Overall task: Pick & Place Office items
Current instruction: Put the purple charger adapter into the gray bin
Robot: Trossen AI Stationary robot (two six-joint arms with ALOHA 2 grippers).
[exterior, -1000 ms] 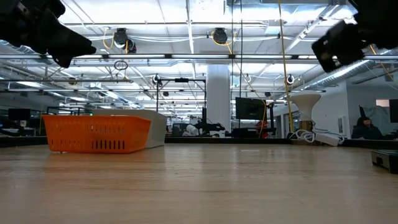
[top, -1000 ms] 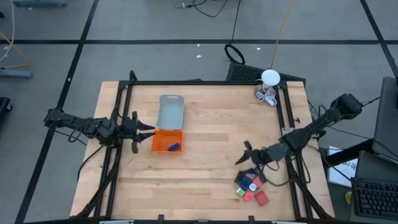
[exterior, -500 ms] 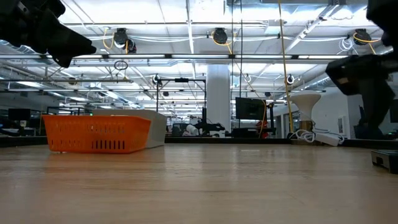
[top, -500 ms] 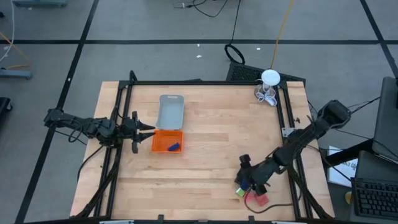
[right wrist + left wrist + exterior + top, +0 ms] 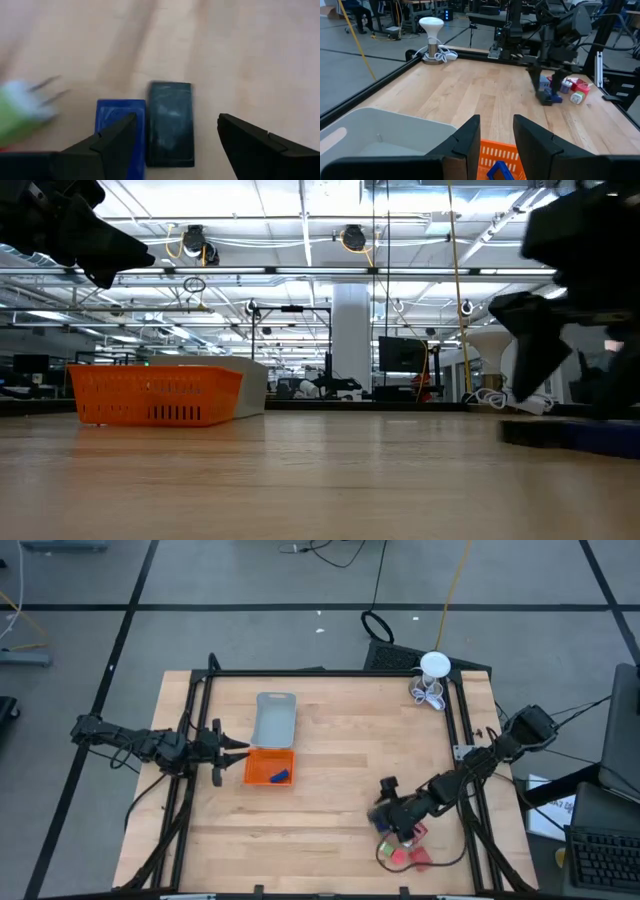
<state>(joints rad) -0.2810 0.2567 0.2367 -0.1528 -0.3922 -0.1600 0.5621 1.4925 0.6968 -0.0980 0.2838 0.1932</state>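
While the desk lay under both arms, the left gripper hung with jaws apart beside the orange tray, which held a blue piece. The right gripper hovered low, jaws spread over a black piece touching a blue block near the desk's right front corner.

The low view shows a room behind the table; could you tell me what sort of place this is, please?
Probably a large robotics lab or workshop: exposed ceiling pipes and lights, workstation monitors behind, and a black-framed wooden table.
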